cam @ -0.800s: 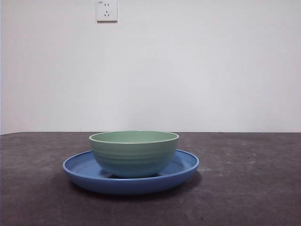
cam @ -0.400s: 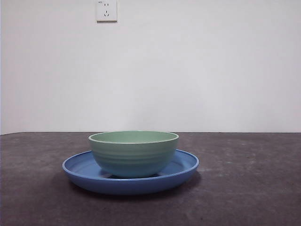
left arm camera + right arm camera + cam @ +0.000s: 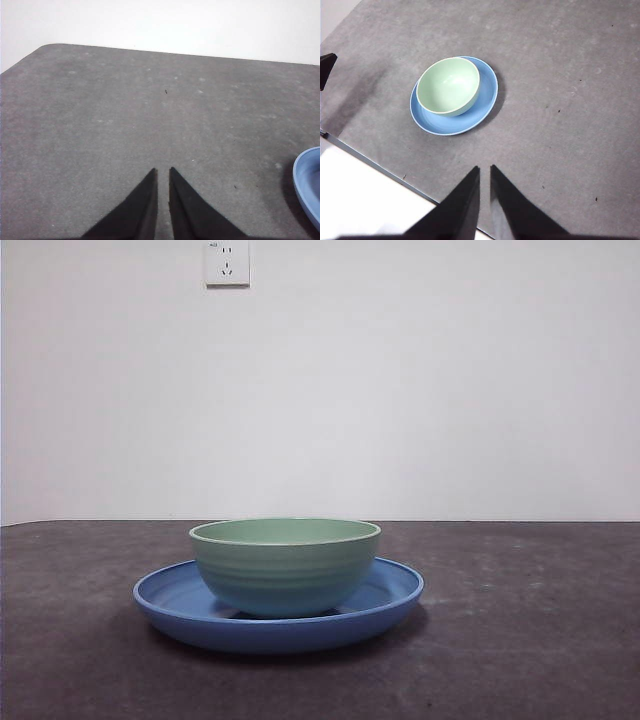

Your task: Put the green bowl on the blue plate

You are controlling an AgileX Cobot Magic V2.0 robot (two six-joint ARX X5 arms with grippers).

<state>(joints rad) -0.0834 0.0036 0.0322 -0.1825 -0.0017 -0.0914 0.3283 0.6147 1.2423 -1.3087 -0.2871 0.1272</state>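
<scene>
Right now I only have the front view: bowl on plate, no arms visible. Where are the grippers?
Observer: The right gripper is high above the table, away from the green bowl, holding nothing.
Operator: Is the bowl centred on the plate?
Observer: No. From above it sits off-centre on the blue plate, close to one rim.
Operator: And the left?
Observer: The left gripper hangs over bare table, with only the plate's edge in its view. Both grippers' jaws look nearly closed.

Green bowl (image 3: 285, 565) upright on blue plate (image 3: 390, 592), dark table (image 3: 520, 640); my fingers not in shot; wall socket (image 3: 227, 261) up top.
</scene>
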